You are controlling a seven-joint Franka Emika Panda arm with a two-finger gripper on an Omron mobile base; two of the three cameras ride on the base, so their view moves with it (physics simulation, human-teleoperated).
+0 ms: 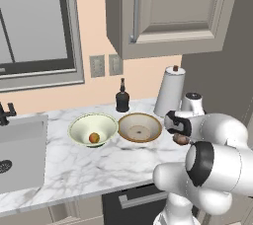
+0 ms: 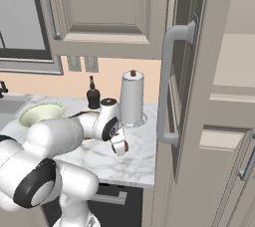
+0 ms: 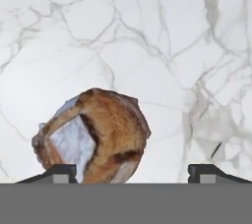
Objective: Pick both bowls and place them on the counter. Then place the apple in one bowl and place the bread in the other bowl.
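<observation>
On the marble counter (image 1: 89, 162), right end near the paper-towel roll (image 1: 169, 92), the gripper (image 3: 133, 170) hangs low over the bread (image 3: 96, 134). In the hand view its two fingertips (image 3: 59, 173) stand wide, one at the roll's left flank, the other well off to the right; nothing gripped, and no contact that I can make out. Both bowls sit side by side on the slab: the cream-green bowl (image 1: 92, 129) with the apple (image 1: 94, 137) inside, the tan bowl (image 1: 140, 127) empty. So the bread pick-up looks to be the step in hand. Next move, by my reading: shift toward the roll to centre it between the tips, clamp, lift, then carry it left to the tan bowl.
</observation>
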